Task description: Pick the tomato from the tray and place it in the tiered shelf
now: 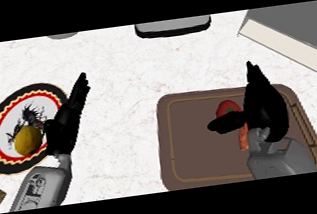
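Observation:
A red tomato (226,106) lies on the brown tray (196,144) at the lower right, partly hidden behind my right hand (264,107). That hand hovers over the tray with fingers straight and pointing away from me. Its thumb (223,122) sticks out to the left just below the tomato, and nothing is held. The grey tiered shelf (296,30) sits at the upper right corner. My left hand (63,124) rests open at the left, fingers up, beside a patterned plate (4,124).
A yellow fruit (28,139) lies on the patterned plate. An orange-red item (242,141) shows on the tray beside my right wrist. A grey object (173,25) stands at the counter's far edge. Wooden floor borders the counter's left edge.

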`<state>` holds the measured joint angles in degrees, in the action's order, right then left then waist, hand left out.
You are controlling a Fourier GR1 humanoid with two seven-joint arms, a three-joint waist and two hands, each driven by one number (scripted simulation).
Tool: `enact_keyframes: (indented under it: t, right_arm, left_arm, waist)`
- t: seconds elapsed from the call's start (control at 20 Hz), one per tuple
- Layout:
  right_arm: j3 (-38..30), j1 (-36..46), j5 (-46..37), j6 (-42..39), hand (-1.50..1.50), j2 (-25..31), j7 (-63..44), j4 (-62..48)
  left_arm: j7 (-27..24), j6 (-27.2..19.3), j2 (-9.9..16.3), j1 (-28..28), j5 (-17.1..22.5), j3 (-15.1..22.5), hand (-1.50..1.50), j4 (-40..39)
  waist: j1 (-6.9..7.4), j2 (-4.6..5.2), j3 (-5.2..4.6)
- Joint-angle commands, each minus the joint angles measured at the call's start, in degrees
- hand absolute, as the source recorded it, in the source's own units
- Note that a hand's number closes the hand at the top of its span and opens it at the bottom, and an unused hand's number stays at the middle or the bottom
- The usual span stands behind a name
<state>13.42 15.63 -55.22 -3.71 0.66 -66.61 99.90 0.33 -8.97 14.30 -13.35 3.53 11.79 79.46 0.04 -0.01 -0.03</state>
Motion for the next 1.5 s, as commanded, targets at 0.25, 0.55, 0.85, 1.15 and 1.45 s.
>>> enact_keyframes:
  t: [0.25,0.55,0.85,1.15,1.45]
  right_arm:
    - [0.68,-1.29,-1.32,-1.19,-1.50,-0.64,-8.59,-1.43]
    - [-0.63,-1.61,-0.51,2.49,-1.50,-0.64,-5.51,-6.18]
    - [-0.71,0.64,1.58,2.89,-1.50,-0.64,-5.33,-9.00]
    - [-0.34,-1.02,1.81,3.48,-1.50,-0.64,-3.21,-9.61]
    - [1.03,-4.98,-0.02,0.89,1.50,0.09,1.77,-10.37]
  left_arm:
    - [-1.73,0.32,-1.62,1.74,-1.80,-0.72,0.00,-0.40]
    - [2.91,1.97,-0.93,1.96,-2.57,-0.47,0.00,3.75]
    - [2.75,2.14,-2.51,-0.07,-2.49,-3.10,0.00,1.93]
    - [1.08,1.89,-4.62,2.52,-5.52,-2.25,0.00,2.13]
    - [2.14,4.29,-3.25,4.09,-5.86,-3.53,0.00,5.05]
  waist:
    - [-0.05,-0.02,0.01]
    - [0.15,-0.03,0.04]
    - [0.10,0.01,0.03]
    - [0.02,-0.01,0.02]
    - [-0.02,-0.08,0.03]
